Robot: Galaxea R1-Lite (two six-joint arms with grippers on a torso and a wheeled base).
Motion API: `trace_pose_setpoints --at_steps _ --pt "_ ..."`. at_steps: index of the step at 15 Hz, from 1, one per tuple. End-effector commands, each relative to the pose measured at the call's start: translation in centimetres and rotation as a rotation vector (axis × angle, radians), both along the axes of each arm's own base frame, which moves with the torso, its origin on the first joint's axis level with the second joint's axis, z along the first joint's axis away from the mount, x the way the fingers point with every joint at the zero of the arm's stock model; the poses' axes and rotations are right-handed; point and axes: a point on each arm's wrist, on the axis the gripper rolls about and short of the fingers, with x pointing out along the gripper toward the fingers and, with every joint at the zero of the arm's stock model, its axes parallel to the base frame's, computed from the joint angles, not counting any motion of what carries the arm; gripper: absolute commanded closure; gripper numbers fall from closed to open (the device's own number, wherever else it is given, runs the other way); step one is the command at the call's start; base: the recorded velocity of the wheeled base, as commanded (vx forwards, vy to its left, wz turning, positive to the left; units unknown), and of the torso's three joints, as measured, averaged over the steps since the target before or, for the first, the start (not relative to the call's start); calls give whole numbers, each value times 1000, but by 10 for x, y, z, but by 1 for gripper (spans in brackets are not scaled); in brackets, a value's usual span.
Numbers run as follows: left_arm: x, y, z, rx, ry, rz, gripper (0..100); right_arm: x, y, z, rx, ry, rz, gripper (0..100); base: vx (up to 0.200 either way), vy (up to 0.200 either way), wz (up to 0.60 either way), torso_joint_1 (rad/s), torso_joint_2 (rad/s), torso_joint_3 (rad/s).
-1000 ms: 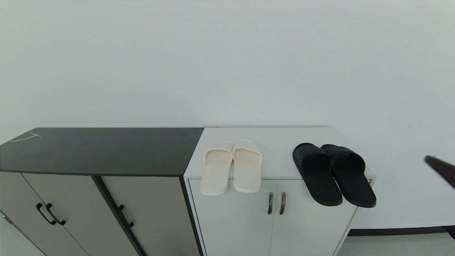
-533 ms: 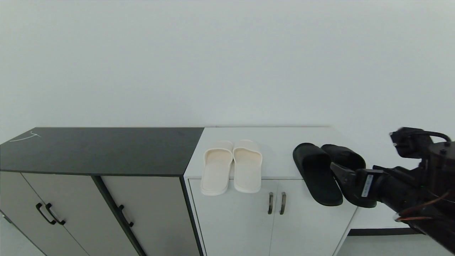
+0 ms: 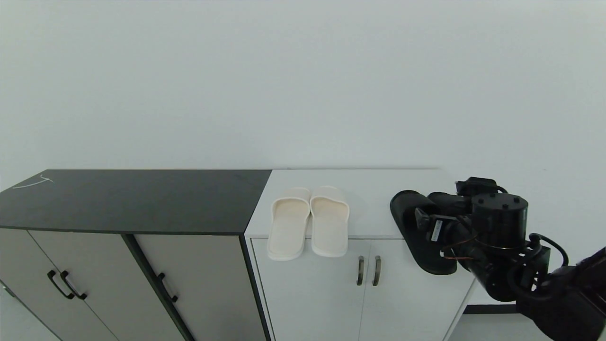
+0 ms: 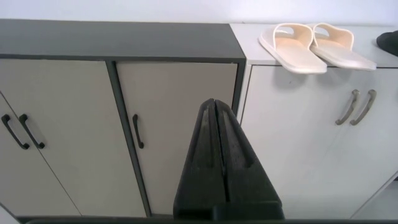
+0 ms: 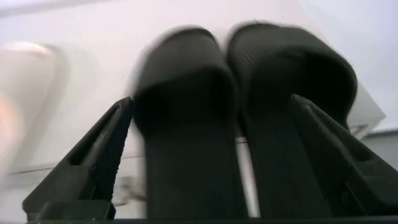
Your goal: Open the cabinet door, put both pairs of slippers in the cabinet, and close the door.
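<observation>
- Left tool pressed closed and empty, low in front of the dark cabinet, well short of its doors.
- Right tool spread open, straddling the black slippers; best pushed in level, then squeezed so both lift together off the cabinet top, heels overhanging its edge.
- Handles at 7 o'clock from that pair; white doors shut, so nowhere yet to stow them.
- Cream slippers at 9 o'clock of the black pair, well apart, out of the way.
</observation>
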Motion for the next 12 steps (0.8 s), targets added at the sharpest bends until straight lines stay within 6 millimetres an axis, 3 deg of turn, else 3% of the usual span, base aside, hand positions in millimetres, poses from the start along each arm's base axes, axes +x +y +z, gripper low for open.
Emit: trace_pose_setpoints --at_steps 1,8,12 --pt "0 0 0 -1 0 0 100 10 -1 -21 -34 56 -20 0 0 0 0 0 0 0" --pt "0 0 0 -1 0 0 100 38 -16 -30 -61 60 -88 0 0 0 0 0 0 0" --pt "0 0 0 -1 0 0 100 56 -14 -29 -49 32 -103 0 0 0 0 0 0 0"
